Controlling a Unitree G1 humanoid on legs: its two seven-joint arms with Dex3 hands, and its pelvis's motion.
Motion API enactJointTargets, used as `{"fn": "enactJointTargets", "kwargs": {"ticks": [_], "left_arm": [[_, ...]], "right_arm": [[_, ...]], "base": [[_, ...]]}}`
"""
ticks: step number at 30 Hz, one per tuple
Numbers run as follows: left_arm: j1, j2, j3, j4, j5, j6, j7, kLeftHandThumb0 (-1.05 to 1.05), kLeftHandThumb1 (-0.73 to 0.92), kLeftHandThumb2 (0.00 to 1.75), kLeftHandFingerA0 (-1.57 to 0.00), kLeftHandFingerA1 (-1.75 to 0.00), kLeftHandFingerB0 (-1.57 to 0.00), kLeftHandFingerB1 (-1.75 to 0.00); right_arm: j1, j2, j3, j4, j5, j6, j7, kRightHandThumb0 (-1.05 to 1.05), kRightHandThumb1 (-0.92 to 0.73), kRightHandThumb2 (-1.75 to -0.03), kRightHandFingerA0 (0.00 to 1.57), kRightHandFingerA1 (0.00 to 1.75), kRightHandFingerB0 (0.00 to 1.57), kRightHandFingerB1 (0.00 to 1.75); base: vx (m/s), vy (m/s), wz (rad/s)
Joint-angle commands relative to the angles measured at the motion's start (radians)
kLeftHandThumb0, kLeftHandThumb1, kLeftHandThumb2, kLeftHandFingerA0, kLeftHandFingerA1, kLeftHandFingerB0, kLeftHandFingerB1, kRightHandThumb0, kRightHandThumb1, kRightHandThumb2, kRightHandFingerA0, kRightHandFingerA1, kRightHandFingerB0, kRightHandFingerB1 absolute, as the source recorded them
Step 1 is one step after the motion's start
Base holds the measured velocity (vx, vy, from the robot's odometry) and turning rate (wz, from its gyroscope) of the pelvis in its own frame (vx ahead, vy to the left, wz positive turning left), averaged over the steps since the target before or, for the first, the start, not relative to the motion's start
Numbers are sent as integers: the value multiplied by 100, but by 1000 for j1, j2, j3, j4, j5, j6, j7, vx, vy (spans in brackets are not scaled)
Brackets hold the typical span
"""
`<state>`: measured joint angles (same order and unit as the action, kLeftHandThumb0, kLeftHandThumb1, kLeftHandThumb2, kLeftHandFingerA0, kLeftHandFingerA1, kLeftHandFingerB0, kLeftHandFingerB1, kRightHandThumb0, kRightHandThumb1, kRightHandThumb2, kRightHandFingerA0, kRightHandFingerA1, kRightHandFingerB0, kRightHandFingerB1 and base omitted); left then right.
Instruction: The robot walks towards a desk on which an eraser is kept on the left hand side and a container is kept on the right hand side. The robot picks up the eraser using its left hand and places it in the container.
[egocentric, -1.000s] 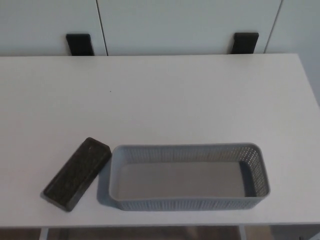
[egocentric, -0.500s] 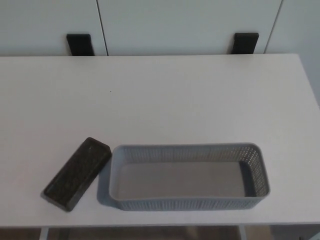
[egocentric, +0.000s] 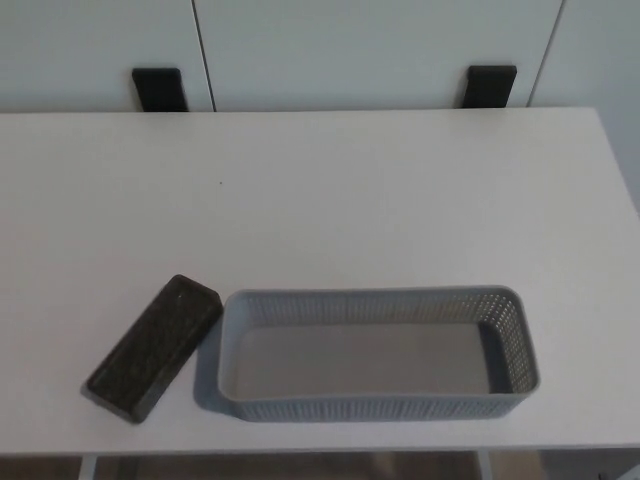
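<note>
A black rectangular eraser (egocentric: 153, 347) lies flat and slanted on the white desk (egocentric: 320, 190), near the front edge at the left. Just to its right stands a grey perforated container (egocentric: 378, 405), long and shallow, with nothing inside it. The eraser's upper end nearly touches the container's left wall. Neither of my hands shows in the head view.
The desk's front edge (egocentric: 320, 452) runs along the bottom of the picture. White cabinet doors (egocentric: 370, 50) stand behind the desk, with two black brackets (egocentric: 160, 89) at its back edge. The desk's right end (egocentric: 615, 160) shows at the picture's right.
</note>
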<state>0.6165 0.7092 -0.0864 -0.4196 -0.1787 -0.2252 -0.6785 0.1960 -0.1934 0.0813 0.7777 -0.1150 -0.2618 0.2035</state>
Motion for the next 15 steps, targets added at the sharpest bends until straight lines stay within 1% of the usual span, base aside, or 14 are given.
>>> {"fn": "enactJointTargets", "kwargs": {"ticks": [1, 2, 3, 4, 5, 6, 7, 8, 9, 10, 11, 12, 13, 15], "left_arm": [[151, -48, 365, -418, -982, -69, 5, -64, 54, 57, -55, -40, -43, -34], [146, -73, 379, -420, -922, -83, 82, -62, 53, 57, -51, -39, -42, -34], [138, -98, 396, -424, -856, -84, 163, -65, 42, 75, -41, -47, -33, -42], [91, -148, 429, -416, -685, -62, 293, -54, 53, 56, -34, -36, -30, -30], [75, -163, 440, -413, -639, -51, 314, -54, 53, 56, -34, -36, -30, -30], [24, -204, 443, -381, -512, -39, 344, -48, 54, 57, -26, -34, -23, -29], [-77, -277, 440, -309, -248, -26, 402, -28, 38, 93, -7, -52, -7, -50], [-112, -304, 439, -278, -141, -25, 416, -28, 38, 93, -7, -52, -7, -50], [-113, -313, 446, -281, -140, -20, 409, -28, 38, 93, -7, -52, -7, -50], [-152, -325, 435, -237, -28, -9, 431, -48, 56, 58, -18, -30, -19, -28], [-197, -333, 410, -190, 92, 23, 467, -29, 40, 92, -1, -50, 0, -48], [-253, -332, 379, -114, 213, 36, 504, -46, 50, 57, -9, -26, -14, -28], [-290, -327, 362, -50, 291, 11, 530, -46, 49, 57, -7, -26, -13, -25], [-337, -324, 341, 33, 389, -25, 576, -44, 47, 57, -4, -26, -12, -26]], "right_arm": [[0, -54, 14, -38, -46, -15, -21, -44, -59, -57, 60, 55, 36, 43], [-1, -53, 13, -40, -44, -7, -21, -44, -58, -56, 61, 56, 36, 43], [0, -52, 12, -41, -43, -3, -21, -43, -58, -56, 62, 55, 35, 43], [-1, -51, 11, -32, -40, -13, -22, -42, -58, -56, 65, 57, 36, 44], [-2, -50, 11, -28, -39, -17, -22, -42, -58, -56, 65, 57, 36, 44], [-4, -51, 15, -28, -46, -14, -28, -42, -59, -57, 66, 57, 37, 43], [-8, -52, 20, -24, -54, -10, -33, -42, -59, -57, 64, 56, 36, 43], [-9, -51, 19, -21, -50, -11, -29, -42, -59, -57, 64, 56, 36, 43], [-8, -50, 20, -22, -51, -11, -30, -42, -59, -57, 64, 56, 36, 43], [-11, -50, 25, -17, -58, -20, -37, -42, -59, -56, 66, 57, 36, 43], [-18, -49, 25, -8, -55, -21, -33, -42, -59, -56, 63, 55, 35, 43], [-20, -49, 25, -12, -53, -16, -31, -43, -59, -56, 64, 56, 35, 43], [-19, -50, 26, -17, -52, -15, -29, -42, -59, -56, 63, 55, 36, 43], [-15, -52, 29, -29, -58, -10, -35, -42, -59, -56, 63, 55, 36, 42]], "base": [[0, 0, 0], [0, 0, 0], [0, 0, 0], [0, 0, 0], [0, 0, 0], [0, 0, 0], [0, 0, 0], [0, 0, 0], [0, 0, 0], [0, 0, 0], [0, 0, 0], [0, 0, 0], [0, 0, 0], [0, 0, 0]]}}
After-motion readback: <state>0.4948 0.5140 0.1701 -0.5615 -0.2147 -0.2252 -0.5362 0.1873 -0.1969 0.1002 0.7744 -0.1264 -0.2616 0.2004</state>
